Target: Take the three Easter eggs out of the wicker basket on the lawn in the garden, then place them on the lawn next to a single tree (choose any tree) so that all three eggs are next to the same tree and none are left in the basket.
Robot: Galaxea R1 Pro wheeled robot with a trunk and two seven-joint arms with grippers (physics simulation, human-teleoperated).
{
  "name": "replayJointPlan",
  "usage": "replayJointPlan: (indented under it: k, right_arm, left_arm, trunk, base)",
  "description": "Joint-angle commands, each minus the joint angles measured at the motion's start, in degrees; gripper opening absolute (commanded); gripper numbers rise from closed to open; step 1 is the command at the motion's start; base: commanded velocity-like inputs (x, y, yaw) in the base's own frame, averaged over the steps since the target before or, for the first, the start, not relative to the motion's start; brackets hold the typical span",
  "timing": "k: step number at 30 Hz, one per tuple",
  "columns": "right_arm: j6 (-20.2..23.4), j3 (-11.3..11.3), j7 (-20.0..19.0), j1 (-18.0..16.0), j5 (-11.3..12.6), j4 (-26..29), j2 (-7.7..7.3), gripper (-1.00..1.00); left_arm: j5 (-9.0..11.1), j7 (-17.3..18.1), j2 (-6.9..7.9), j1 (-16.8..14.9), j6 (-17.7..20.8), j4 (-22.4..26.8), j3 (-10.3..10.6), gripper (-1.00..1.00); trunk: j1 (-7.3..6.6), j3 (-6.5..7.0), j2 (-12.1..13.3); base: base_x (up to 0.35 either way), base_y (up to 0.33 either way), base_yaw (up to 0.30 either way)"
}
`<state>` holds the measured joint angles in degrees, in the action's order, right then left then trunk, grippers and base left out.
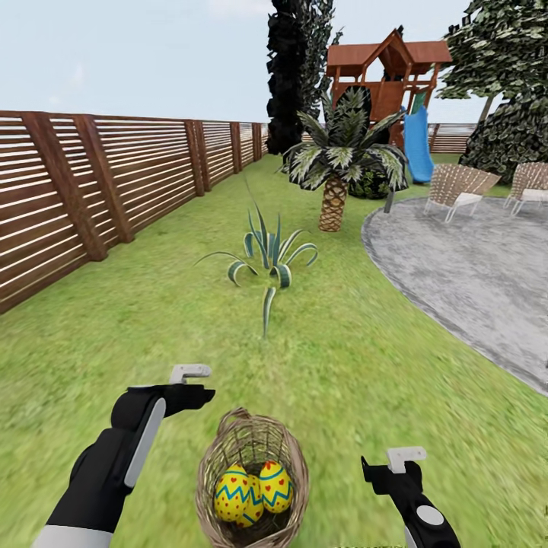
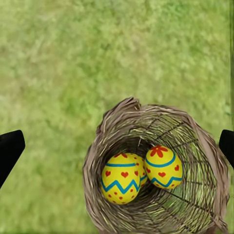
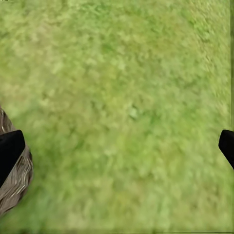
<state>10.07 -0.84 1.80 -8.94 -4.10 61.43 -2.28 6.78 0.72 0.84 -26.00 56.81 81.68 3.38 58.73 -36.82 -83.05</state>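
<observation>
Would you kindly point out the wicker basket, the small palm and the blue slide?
wicker basket (image 1: 292,457), head view, right side of its braided rim.
small palm (image 1: 332,204), head view, its scaly trunk.
blue slide (image 1: 417,144), head view, mid chute.

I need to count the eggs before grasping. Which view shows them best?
The left wrist view: it looks straight into the basket at two eggs, a third barely peeking between them. The head view shows them smaller. The right wrist view catches just the basket's edge.
</observation>
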Motion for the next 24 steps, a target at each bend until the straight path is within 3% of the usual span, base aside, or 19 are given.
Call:
replayJointPlan:
  k: [1,18,24]
  right_arm:
    - [0.39,0.05,0.14,-0.02,-0.41,0.10,0.00,1.00]
    - [0.48,-0.04,0.05,-0.02,0.06,0.01,-0.09,1.00]
    - [0.48,-0.14,0.05,-0.02,0.11,0.01,-0.09,1.00]
  left_arm:
    - [0.27,-0.12,0.01,-0.04,0.23,0.05,0.05,1.00]
    - [0.26,-0.19,-0.25,-0.03,0.24,-0.08,0.05,1.00]
    - [0.25,-0.19,-0.38,-0.09,0.23,-2.15,0.28,1.00]
  trunk:
    - [0.00,-0.02,-0.03]
    - [0.00,0.66,-0.03]
    - [0.00,0.91,-0.03]
  base:
    - [0.000,0.180,-0.224]
    - [0.000,0.277,-0.257]
    - [0.000,0.289,-0.261]
